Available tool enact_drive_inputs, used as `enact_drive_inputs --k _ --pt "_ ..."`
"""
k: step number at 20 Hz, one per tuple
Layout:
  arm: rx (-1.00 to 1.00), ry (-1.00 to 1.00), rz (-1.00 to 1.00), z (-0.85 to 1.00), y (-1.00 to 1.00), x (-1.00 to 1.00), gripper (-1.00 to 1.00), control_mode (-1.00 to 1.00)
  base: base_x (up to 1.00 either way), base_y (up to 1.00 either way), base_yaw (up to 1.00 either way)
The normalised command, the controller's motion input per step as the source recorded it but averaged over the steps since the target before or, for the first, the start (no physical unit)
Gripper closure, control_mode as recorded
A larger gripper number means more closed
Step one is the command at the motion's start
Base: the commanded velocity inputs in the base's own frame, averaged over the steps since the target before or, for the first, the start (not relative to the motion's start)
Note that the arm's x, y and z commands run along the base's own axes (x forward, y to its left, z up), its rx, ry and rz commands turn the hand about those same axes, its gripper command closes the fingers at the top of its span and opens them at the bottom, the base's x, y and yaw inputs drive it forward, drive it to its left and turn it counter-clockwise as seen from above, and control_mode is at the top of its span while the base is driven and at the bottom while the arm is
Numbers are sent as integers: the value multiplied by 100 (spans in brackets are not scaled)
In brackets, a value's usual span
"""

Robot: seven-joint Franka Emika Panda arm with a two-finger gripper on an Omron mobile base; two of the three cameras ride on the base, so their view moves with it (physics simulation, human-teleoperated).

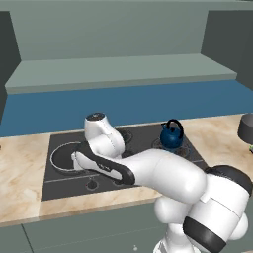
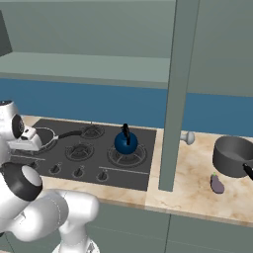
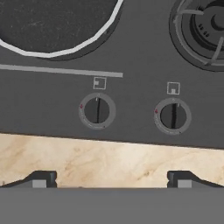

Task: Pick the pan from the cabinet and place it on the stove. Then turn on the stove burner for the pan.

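Hand view looks straight down on the front strip of the stove (image 3: pixel 131 57), with the pincer (image 3: pixel 111 179) spread wide and holding nothing, its two dark fingertips (image 3: pixel 41 179) poised over the marbled desk (image 3: pixel 109 159) just short of the cooktop's edge. Beyond the tips sit two round knobs: the left knob (image 3: pixel 97 110) lies near the middle of the gap between the fingertips, the right knob (image 3: pixel 173 116) nearer the right, neither touched. Farther on, the pan (image 3: pixel 52 24), black with a thin pale rim, rests flat on the stove past the left knob, well apart from the pincer, while a ringed burner (image 3: pixel 205 26) shows beyond the right knob. Left base view has the white arm (image 1: pixel 163 173) reaching forward and down over the stove (image 1: pixel 64 185), its hand hovering at the front left of the cooktop; the pan (image 1: pixel 62 155) sits on the stove burner at the left end, partly hidden behind the wrist. A blue kettle (image 1: pixel 172 136) stands on a burner toward the right end, and a dark-grey pot (image 1: pixel 245 128) rests on the desk (image 1: pixel 22 173) farther right. Right base view shows the pan (image 2: pixel 47 134) with its handle pointing toward the centre burners, the kettle (image 2: pixel 126 142), the pot (image 2: pixel 232 155), a small purple eggplant (image 2: pixel 216 184) in front of it, and an open cabinet door (image 2: pixel 175 94) seen edge-on.
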Motion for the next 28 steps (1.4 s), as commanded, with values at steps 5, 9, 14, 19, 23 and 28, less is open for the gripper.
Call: enact_drive_inputs --k 5,9,14,19,23,28 --pt "0 -4 -3 -8 0 0 -100 -100 0 0 0" --pt "0 0 -2 -15 1 0 -100 -100 0 0 0" --pt "0 0 0 -16 6 0 -100 -100 0 0 0" --pt "0 0 0 -20 7 5 -100 -100 0 0 0" --pt "0 0 0 -16 1 10 -100 -100 0 0 0" --pt "0 -1 0 -12 0 8 -100 -100 0 0 0"
